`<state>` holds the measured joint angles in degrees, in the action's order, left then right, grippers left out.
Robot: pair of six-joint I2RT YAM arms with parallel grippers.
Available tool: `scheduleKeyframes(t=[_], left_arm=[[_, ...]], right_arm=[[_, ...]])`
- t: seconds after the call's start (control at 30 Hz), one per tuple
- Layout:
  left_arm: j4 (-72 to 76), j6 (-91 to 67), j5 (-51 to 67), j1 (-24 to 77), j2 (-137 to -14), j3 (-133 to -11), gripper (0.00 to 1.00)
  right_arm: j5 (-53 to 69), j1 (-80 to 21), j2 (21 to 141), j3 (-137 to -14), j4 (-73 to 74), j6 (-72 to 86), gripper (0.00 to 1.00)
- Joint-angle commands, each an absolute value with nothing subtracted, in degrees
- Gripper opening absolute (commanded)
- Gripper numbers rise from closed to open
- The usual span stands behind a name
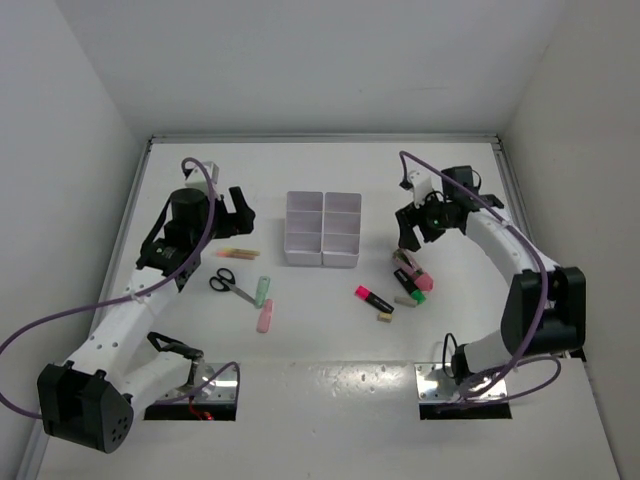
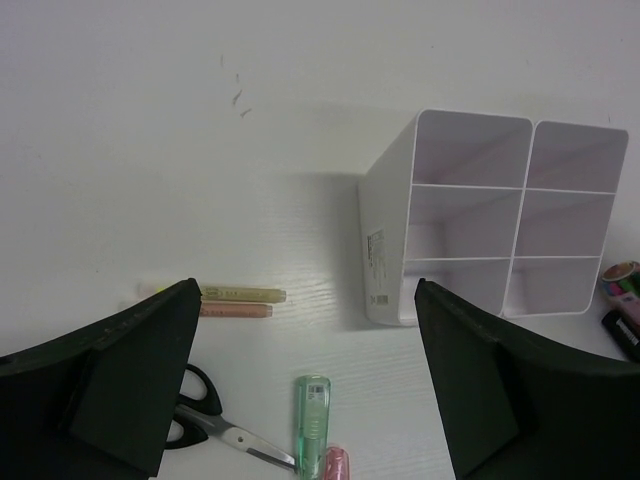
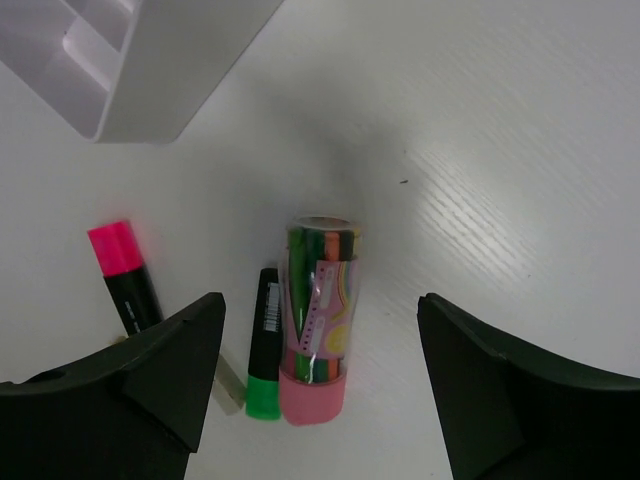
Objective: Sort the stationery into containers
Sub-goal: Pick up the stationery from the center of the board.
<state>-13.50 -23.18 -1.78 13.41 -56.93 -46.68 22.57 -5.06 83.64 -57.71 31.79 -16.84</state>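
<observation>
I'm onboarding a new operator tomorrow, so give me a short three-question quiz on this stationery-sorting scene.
1. True or false: the organizer tray already holds stationery.
2. What lies beneath the right gripper, between its open jaws? A) a stapler B) a clear tube of pens C) a notebook
3. Fill in: the scissors lie on the ___ arm's side of the tray.
Key: 1 false; 2 B; 3 left.

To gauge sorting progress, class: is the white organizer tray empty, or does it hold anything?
Empty: all six compartments of the organizer tray show only bare white insides.
</observation>
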Motion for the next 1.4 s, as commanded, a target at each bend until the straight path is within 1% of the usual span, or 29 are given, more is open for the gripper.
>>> scheduleKeyframes(t=[0.0, 0.27, 0.33, 0.43, 0.63, 0.8, 0.87, 0.9, 1.07, 1.13, 1.17, 1.27, 1.3, 1.37], left_arm=[[-12.7, -23.6, -0.7, 13.3, -57.0, -49.0, 0.94], [-12.7, -23.6, -0.2, 13.3, -57.6, -49.6, 0.94], [-12.7, -23.6, -0.2, 13.3, -57.6, -49.6, 0.94], [-12.7, -23.6, -0.2, 13.3, -57.6, -49.6, 0.96], [-12.7, -23.6, 0.4, 13.3, -58.1, -49.6, 0.96], [-12.7, -23.6, 0.4, 13.3, -58.1, -49.6, 0.96], [-12.7, -23.6, 0.4, 13.3, -58.1, -49.6, 0.96], [-12.7, -23.6, 0.4, 13.3, -58.1, -49.6, 0.96], [-13.2, -23.6, 0.4, 13.3, -58.1, -49.6, 0.96], [-13.2, -23.6, 0.4, 13.3, -58.1, -49.6, 0.96], [-13.2, -23.6, 0.4, 13.3, -58.1, -49.6, 0.96], [-13.2, -23.6, 0.4, 13.3, -58.1, -49.6, 0.96], [-13.2, -23.6, 0.4, 13.3, -58.1, -49.6, 0.96], [-13.2, -23.6, 0.4, 13.3, -58.1, -49.6, 0.96]], right_arm=[[21.4, -8.2, 87.0, -60.5, 33.2, -18.8, 0.79], [8.1, -15.5, 95.2, -63.3, 32.4, -18.8, 0.79], [6.3, -16.6, 96.1, -63.3, 32.4, -18.3, 0.79], [0.4, -17.5, 97.9, -63.3, 31.9, -17.8, 0.79], [-2.4, -18.6, 100.5, -63.3, 31.4, -16.6, 0.79], [-3.7, -18.6, 102.5, -63.3, 31.4, -16.1, 0.74], [-3.7, -18.6, 103.6, -63.3, 30.9, -16.1, 0.69], [-3.7, -18.6, 103.6, -63.3, 30.8, -16.1, 0.69], [-3.2, -18.6, 105.2, -63.3, 30.8, -15.6, 0.59], [-3.2, -18.6, 105.2, -63.3, 30.8, -15.6, 0.49], [-3.2, -18.6, 105.2, -63.3, 30.8, -15.6, 0.4], [-3.2, -18.6, 104.7, -63.3, 31.5, -15.0, 0.27], [-2.6, -18.6, 104.7, -63.3, 31.6, -15.0, 0.19], [-2.6, -18.1, 101.8, -63.3, 32.1, -14.5, 0.08]])
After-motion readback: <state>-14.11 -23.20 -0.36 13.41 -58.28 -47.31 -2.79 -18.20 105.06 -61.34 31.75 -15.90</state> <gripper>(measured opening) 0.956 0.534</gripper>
